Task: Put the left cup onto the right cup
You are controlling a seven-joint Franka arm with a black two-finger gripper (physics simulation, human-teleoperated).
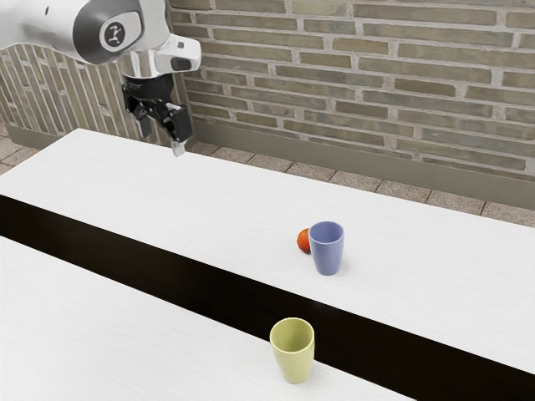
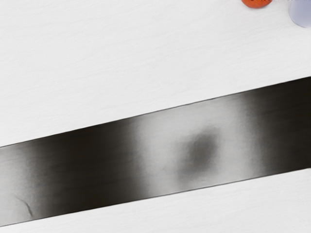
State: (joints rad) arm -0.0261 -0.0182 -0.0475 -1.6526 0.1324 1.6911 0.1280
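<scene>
**Reach not yet begun**

My gripper [image 1: 173, 134] hung at the upper left of the exterior frame, over the far side of the white table [image 1: 125, 184], holding nothing. I could not tell whether its jaws stood wide or narrow. The periwinkle cup [image 1: 326, 248] stood just right of centre with an orange ball [image 1: 303, 240] close against it (touching or not, I couldn't say). The yellow-green cup [image 1: 292, 350] stood at lower centre, across the black band [image 1: 167, 267]. Both cups were upright and well apart from the gripper. I judged the pickup unstarted: the next move called for settling which cup counted as left, then travelling over it and descending.
</scene>
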